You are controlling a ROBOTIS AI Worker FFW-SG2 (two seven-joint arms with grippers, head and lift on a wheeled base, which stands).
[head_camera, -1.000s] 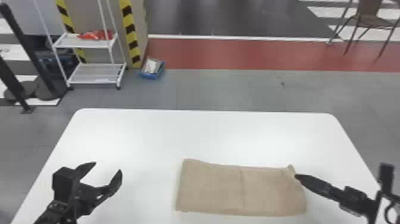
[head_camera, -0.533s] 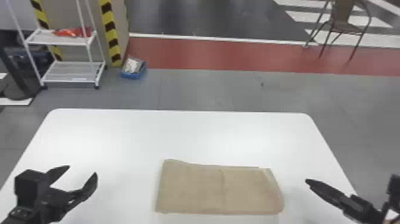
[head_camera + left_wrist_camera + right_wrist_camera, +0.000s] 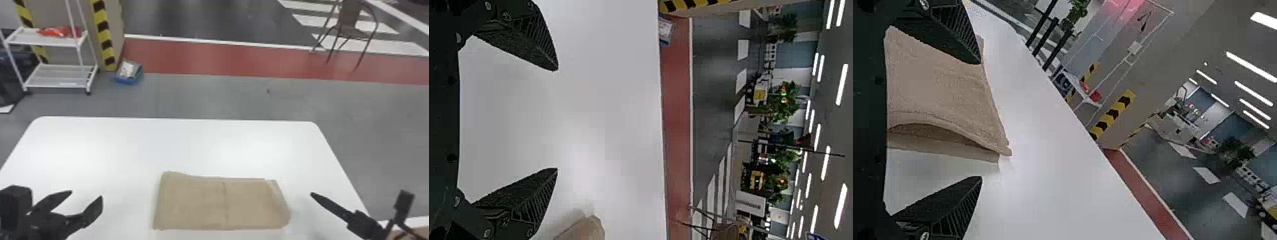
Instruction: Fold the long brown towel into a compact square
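Both your left gripper [image 3: 86, 194] and right gripper [image 3: 981, 120] gape empty either side of the towel [image 3: 222, 204], flat on the tabletop [image 3: 223, 143], the right one having just let go of the towel's end.

Towel [image 3: 191, 204]: plain light brown, darker inside the open fold
Table [image 3: 223, 146]: plain white
Left gripper [image 3: 86, 194]: black
Right gripper [image 3: 333, 206]: black
Rack [image 3: 56, 76]: white
Bundle on rack [image 3: 60, 31]: bright red
Pillar [image 3: 115, 19]: grey-beige; yellow-and-black diagonal stripes on its edges
Bin [image 3: 127, 79]: blue, its contents whitish
Near floor [image 3: 204, 95]: plain grey
Floor band [image 3: 223, 60]: brick red, bordered by a white line
Far floor [image 3: 204, 16]: dark grey, white stripes at right
Chair [image 3: 349, 30]: dark brown
Foliage [image 3: 784, 102]: green
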